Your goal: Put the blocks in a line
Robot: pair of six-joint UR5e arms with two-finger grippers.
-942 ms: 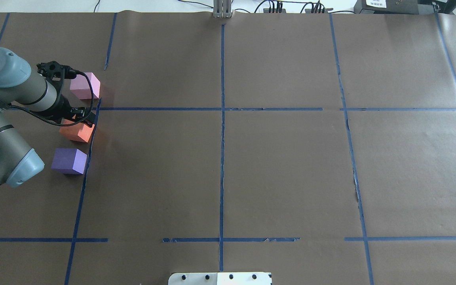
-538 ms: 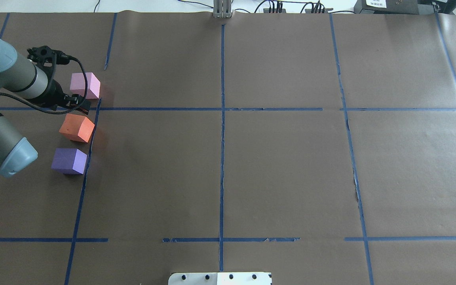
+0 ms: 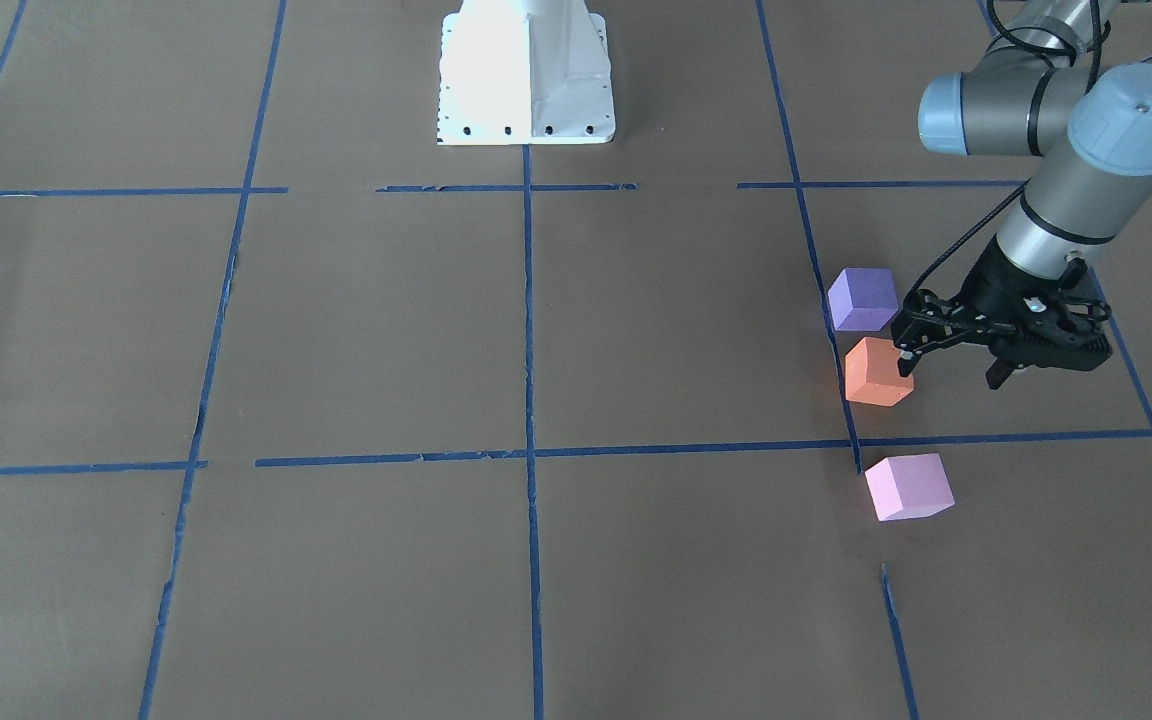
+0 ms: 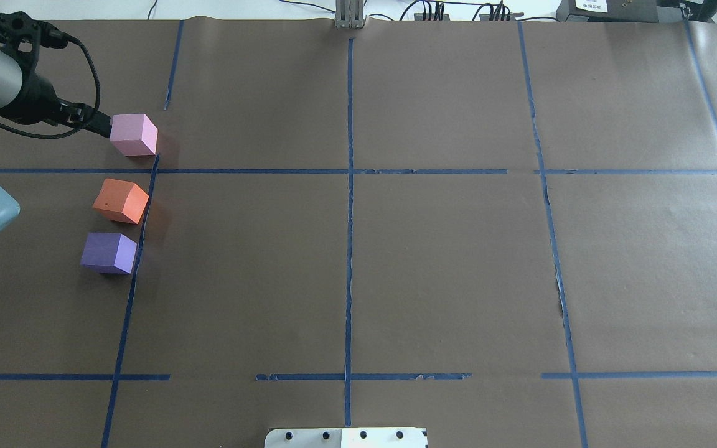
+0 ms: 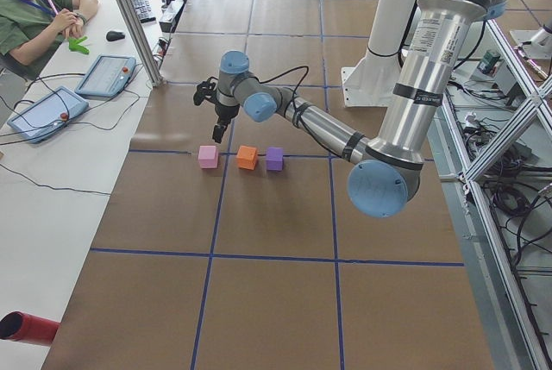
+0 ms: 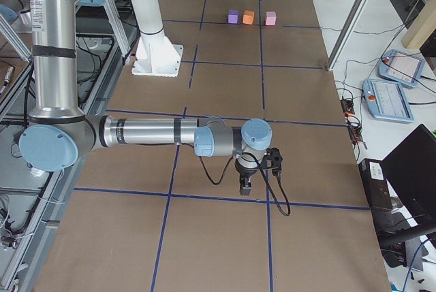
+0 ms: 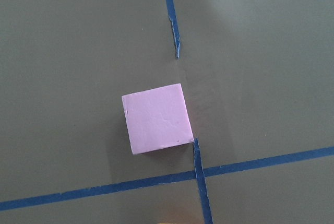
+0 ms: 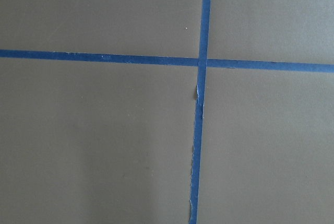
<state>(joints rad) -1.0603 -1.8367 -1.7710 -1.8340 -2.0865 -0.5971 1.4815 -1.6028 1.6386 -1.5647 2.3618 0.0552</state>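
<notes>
Left gripper (image 3: pixel 951 370) hangs above the pink block (image 3: pixel 908 487), fingers (image 3: pixel 904 358) spread.

Honestly, nothing here is properly readable. The closest thing is a white label (image 4: pixel 592 5) on the black box (image 4: pixel 626 11) just past the far right corner of the table (image 4: pixel 445 261). It has dark print on it, but it's way too small to make out. Over the same table, the left arm (image 5: pixel 414 77) has a small marking (image 5: pixel 421 38) on its silver tube in the left side view. Same deal there, just a blur.
</notes>
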